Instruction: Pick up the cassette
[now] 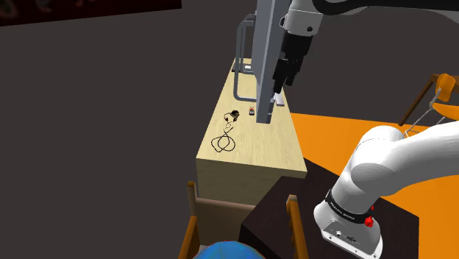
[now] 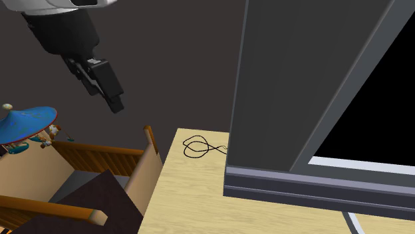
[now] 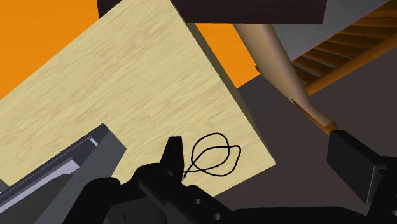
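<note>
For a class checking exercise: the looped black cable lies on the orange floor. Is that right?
Not quite. The cable lies on the pale wooden table, near its corner. The orange floor shows beyond the table's edge. The wrist view makes this plain.

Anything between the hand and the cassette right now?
Yes, the grey monitor stands between them. The open hand hangs above the table beside the grey monitor's edge, and the cassette lies at that monitor's foot, headphones close by.
</note>
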`<state>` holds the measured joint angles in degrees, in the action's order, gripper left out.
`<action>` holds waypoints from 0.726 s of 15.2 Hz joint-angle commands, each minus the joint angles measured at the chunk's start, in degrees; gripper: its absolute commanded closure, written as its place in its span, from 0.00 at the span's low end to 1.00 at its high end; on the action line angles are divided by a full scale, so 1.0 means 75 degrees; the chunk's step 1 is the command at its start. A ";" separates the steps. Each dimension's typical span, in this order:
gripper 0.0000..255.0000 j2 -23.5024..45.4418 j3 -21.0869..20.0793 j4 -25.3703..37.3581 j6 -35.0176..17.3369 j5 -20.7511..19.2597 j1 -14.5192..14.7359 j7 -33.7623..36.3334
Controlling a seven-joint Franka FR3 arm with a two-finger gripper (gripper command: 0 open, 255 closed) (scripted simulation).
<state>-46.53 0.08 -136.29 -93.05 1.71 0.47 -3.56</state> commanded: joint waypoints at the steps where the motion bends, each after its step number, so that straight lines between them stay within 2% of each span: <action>1: 0.00 0.0000 0.0000 0.0000 0.0000 0.0000 0.0000 0.0000; 11: 0.00 0.2016 -0.0035 -0.0666 -0.2668 -0.0035 -0.0156 0.0212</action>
<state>-33.17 -0.08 -141.23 -111.15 1.44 -0.63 -2.25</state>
